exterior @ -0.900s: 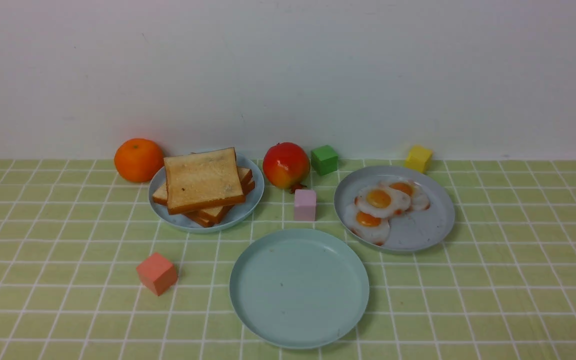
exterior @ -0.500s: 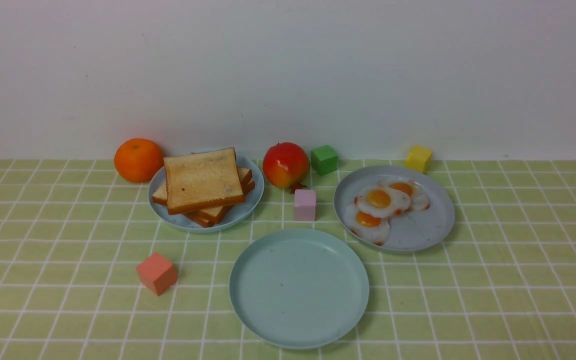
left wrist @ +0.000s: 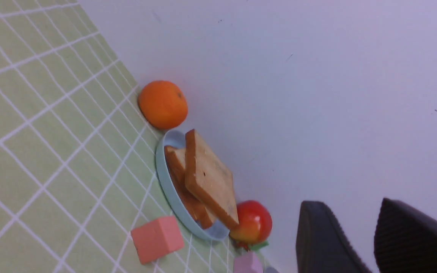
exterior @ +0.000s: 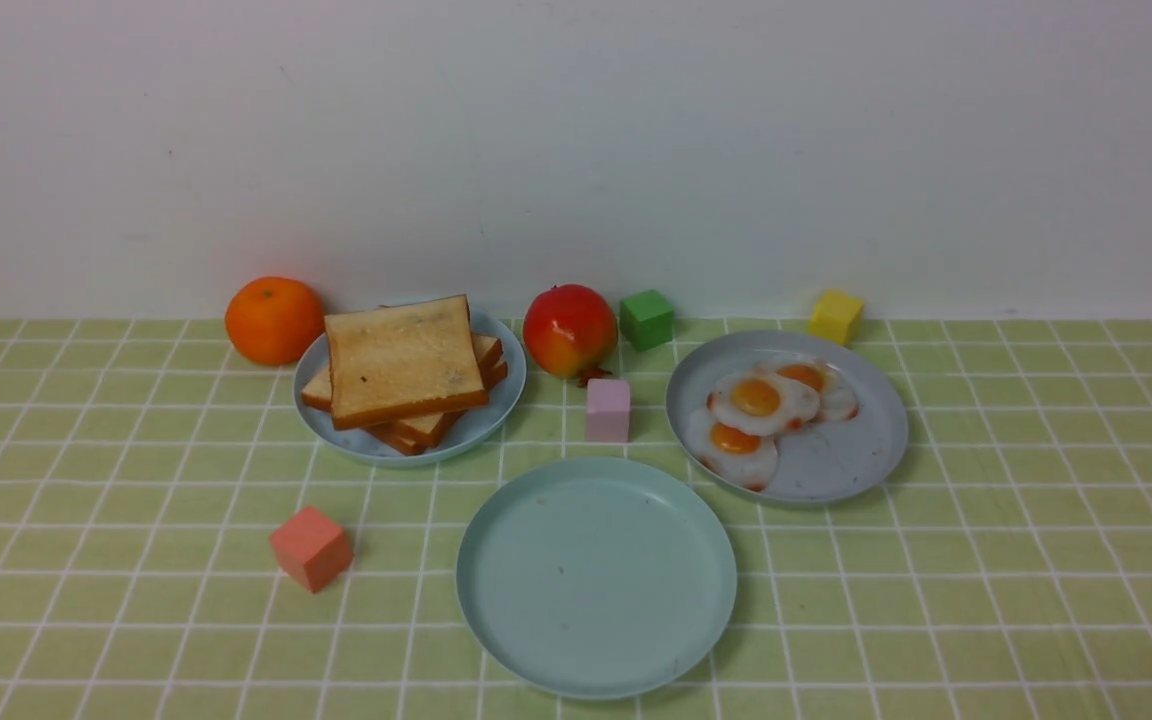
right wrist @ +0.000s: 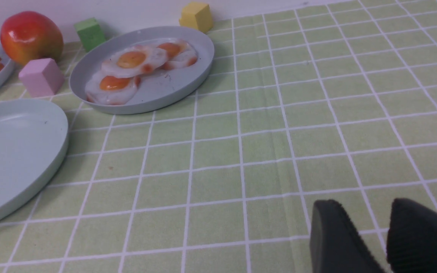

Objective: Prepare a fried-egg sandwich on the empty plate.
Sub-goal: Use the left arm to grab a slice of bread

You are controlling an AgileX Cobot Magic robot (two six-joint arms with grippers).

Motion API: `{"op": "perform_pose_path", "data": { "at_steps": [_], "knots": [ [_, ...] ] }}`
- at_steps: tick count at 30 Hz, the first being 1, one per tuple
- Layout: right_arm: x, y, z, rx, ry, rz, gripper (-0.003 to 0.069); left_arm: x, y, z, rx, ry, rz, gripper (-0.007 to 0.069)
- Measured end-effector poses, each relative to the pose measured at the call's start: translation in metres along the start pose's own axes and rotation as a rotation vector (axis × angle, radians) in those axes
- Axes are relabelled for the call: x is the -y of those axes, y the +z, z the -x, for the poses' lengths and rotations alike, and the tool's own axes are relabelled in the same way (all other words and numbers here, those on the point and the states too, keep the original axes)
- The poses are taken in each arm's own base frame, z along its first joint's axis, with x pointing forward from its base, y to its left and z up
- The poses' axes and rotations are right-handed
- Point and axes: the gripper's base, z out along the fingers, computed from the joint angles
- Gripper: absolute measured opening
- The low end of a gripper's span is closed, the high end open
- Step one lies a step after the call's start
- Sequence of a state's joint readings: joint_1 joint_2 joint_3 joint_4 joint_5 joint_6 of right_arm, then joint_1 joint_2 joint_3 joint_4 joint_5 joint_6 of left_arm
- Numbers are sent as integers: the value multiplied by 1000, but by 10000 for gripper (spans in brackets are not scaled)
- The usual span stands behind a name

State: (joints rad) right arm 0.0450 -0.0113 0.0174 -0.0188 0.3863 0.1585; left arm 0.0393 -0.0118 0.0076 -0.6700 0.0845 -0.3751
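The empty plate (exterior: 596, 575), pale mint, lies at the front middle with nothing on it; its edge also shows in the right wrist view (right wrist: 13, 151). Several toast slices (exterior: 401, 368) are stacked on a light blue plate (exterior: 496, 415) behind it to the left. Three fried eggs (exterior: 761, 400) overlap on a grey-blue plate (exterior: 836, 465) to the right. No fried-egg sandwich is in view. The front view shows neither arm. My left gripper (left wrist: 349, 212) is open and empty, in the air away from the toast (left wrist: 207, 178). My right gripper (right wrist: 364, 212) hangs open over bare cloth, well short of the eggs (right wrist: 131, 60).
Along the back wall stand an orange (exterior: 274, 320), a red fruit (exterior: 569, 330), a green cube (exterior: 647, 318) and a yellow cube (exterior: 835, 315). A pink cube (exterior: 607, 410) sits between the plates. A salmon cube (exterior: 310, 547) lies left of the mint plate.
The whole front picture has shifted a few pixels to the left. Nothing on the table has moved relative to the rest.
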Motion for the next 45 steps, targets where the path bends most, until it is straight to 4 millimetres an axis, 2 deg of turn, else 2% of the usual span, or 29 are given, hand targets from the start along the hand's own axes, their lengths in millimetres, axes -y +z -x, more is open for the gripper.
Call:
{"op": "perform_pose_path", "data": {
  "at_steps": [4,7,10,11,13,14,15,17,19,21,24,27,31,32,34,38,39,42,43,44,45],
  "knots": [
    [0,0,0,0,0,0,238,31,-2,9,-84,193,-27,137],
    [0,0,0,0,0,0,238,53,4,19,-133,312,-38,91],
    [0,0,0,0,0,0,238,82,29,25,-314,481,-26,62],
    [0,0,0,0,0,0,238,83,31,25,-329,499,-26,61],
    [0,0,0,0,0,0,238,105,50,23,-515,582,-29,58],
    [0,0,0,0,0,0,238,114,64,17,-634,623,-25,57],
    [0,0,0,0,0,0,238,116,66,17,-651,628,-26,57],
    [0,0,0,0,0,0,238,133,87,7,-804,695,-35,57],
    [0,0,0,0,0,0,238,140,97,2,-853,727,-38,57],
    [0,0,0,1,0,0,238,149,119,-9,-937,796,-35,57],
    [-1,0,1,19,47,15,238,153,133,-17,-1002,839,-19,57],
    [-4,1,5,68,181,52,238,153,142,-23,-1084,868,15,57],
    [-7,-2,21,228,524,146,238,151,149,-31,-1160,919,45,57],
    [-7,-2,22,242,537,150,238,151,149,-32,-1163,923,44,57],
    [-8,-6,31,285,639,185,238,154,146,-43,-1199,989,15,46],
    [-20,-23,59,201,590,262,197,157,146,-55,-1237,1016,13,-2],
    [-28,-34,84,144,474,305,161,158,154,-59,-1245,1022,40,-13],
    [-42,-55,128,2,203,364,71,161,177,-67,-1242,1092,85,-13],
    [-42,-53,128,-10,202,366,71,161,179,-68,-1242,1098,87,-13],
    [-50,-62,152,-108,50,400,18,163,200,-76,-1238,1150,105,-13],
    [-52,-63,158,-165,-3,413,0,163,210,-79,-1233,1177,116,-13]
  ]
}}
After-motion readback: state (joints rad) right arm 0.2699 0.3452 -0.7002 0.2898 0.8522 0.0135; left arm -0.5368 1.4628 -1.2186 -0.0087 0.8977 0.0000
